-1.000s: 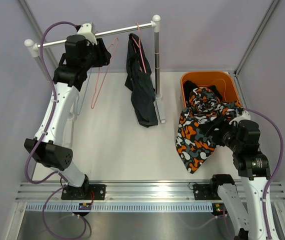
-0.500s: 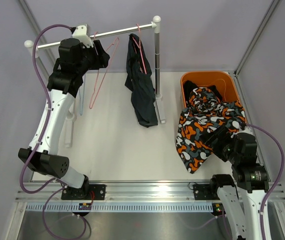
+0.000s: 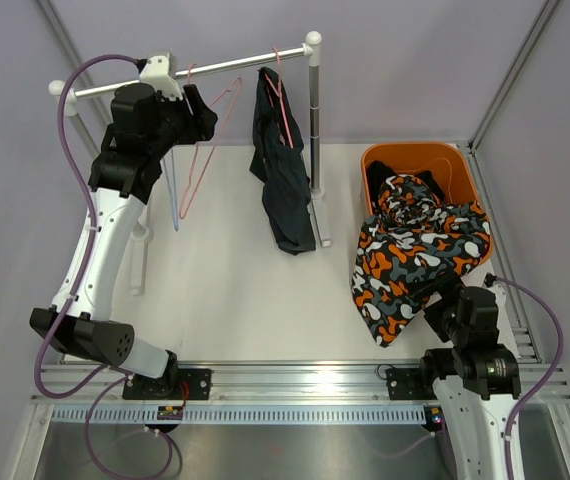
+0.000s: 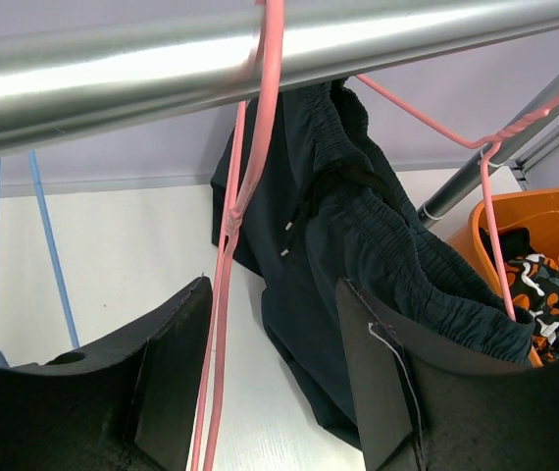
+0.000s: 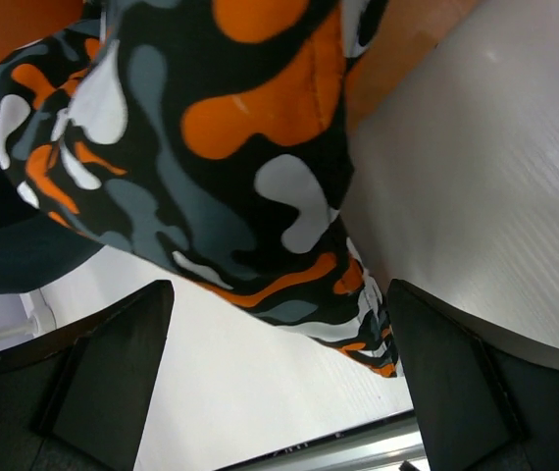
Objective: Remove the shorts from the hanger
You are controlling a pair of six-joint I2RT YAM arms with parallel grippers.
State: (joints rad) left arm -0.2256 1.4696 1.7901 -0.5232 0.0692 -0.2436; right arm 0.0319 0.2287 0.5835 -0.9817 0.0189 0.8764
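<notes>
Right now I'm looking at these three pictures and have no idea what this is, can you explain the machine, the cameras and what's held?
These are two robot arms bolted to a table. The wide picture looks down from above; the other two come from cameras on each wrist. At the back a metal rail carries black shorts on a pink hanger, plus an empty pink hanger and a blue hanger. The left gripper is up at the rail, open, with the empty hanger's wire between its fingers. Camouflage shorts drape over an orange bin. The right gripper is open close to them. Nothing is held.
</notes>
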